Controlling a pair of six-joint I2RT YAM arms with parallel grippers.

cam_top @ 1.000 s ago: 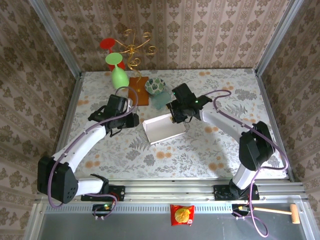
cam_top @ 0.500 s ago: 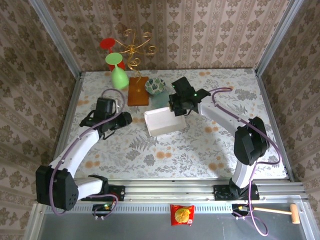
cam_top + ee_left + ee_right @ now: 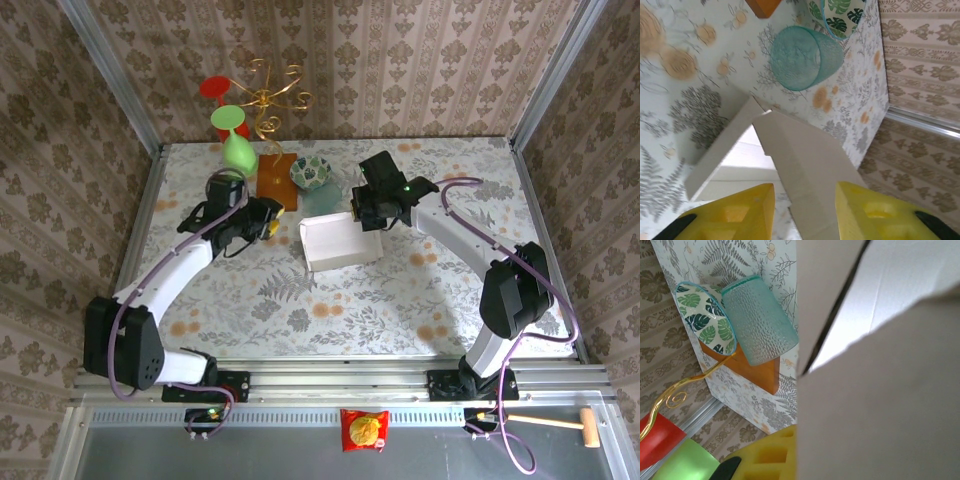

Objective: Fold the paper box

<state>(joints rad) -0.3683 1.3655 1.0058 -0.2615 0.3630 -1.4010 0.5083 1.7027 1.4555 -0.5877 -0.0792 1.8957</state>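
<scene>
The paper box (image 3: 340, 245) sits mid-table as a pale, half-formed tray with raised walls. My right gripper (image 3: 368, 216) is shut on its far edge. In the right wrist view the box's cardboard (image 3: 880, 390) hides one jaw and presses against the yellow finger (image 3: 770, 455). My left gripper (image 3: 263, 222) hovers just left of the box, jaws open. In the left wrist view a grey flap of the box (image 3: 805, 150) runs up between the yellow fingers (image 3: 735, 212), and I cannot tell whether it touches them.
A teal cup (image 3: 320, 203) lies on its side right behind the box, beside a leaf-patterned bowl (image 3: 311, 171) and a brown wooden board (image 3: 277, 181). A green glass (image 3: 236, 150) and a gold stand (image 3: 265, 95) occupy the back left.
The right gripper closed on the box's far edge and drew the box back and to the right. The left gripper backed away to the left, then returned toward the box's left side.
</scene>
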